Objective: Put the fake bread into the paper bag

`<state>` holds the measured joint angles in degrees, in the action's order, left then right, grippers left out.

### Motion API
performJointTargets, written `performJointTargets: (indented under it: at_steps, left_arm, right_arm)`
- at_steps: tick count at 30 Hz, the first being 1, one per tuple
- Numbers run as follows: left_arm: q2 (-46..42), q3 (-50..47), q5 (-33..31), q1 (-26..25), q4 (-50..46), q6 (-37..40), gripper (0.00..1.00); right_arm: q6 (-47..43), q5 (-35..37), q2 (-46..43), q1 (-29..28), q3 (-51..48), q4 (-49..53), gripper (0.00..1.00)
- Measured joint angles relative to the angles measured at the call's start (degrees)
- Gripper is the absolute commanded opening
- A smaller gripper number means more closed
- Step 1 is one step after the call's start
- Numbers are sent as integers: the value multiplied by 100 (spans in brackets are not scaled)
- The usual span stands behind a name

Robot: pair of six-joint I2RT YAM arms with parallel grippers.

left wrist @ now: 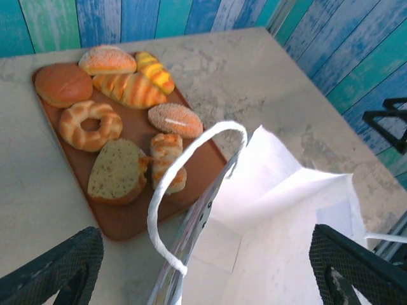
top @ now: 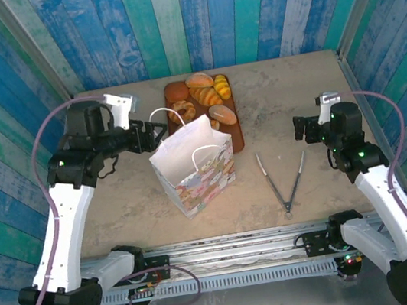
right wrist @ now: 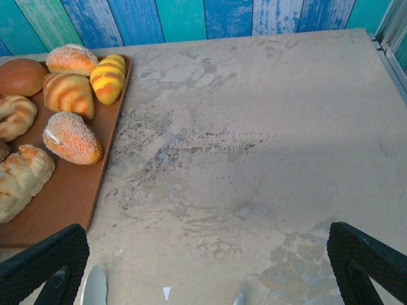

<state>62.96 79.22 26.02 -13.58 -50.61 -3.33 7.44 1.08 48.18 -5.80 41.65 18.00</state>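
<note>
Left tool (left wrist: pixel 203 273) wide above paper bag (left wrist: pixel 280 190); right tool (right wrist: pixel 206 267) wide over table (right wrist: pixel 267 127); bread (left wrist: pixel 63 84) on board (left wrist: pixel 127 222).

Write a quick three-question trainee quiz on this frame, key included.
1. True or false: all the fake bread in view sits on the brown board.
2. Multiple choice: the metal tongs lie A) on the board, B) on the table to the right of the paper bag, C) inside the bag.
3. Short answer: which end effector is at the bag's handle?

Key:
1. True.
2. B.
3. The left end effector, jaws open.
</note>
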Motion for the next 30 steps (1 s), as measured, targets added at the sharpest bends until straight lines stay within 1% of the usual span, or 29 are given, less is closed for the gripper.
performJointTargets:
  at_steps: [5,11,15,19,24,27,30]
  left_arm:
    - [-7,-24,-367,-61,-330,105,87]
    - [4,-457,-463,-293,-433,177,84]
    - [94,-562,-448,-365,-415,216,79]
    - [313,-562,-424,-385,-337,278,69]
    - [557,-562,-407,-428,-302,348,56]
    - [616,-562,-404,-433,-293,367,45]
    - [625,-562,-385,-433,-258,374,31]
  right_arm:
    - [-46,20,83,0,0,-7,100]
    - [-63,20,264,0,0,-46,100]
    - [-61,20,317,0,0,-46,100]
    - [-63,39,321,0,0,-46,100]
    - [-83,68,348,0,0,-48,100]
    - [-83,92,396,0,0,-55,100]
    - [-81,122,450,0,0,-66,100]
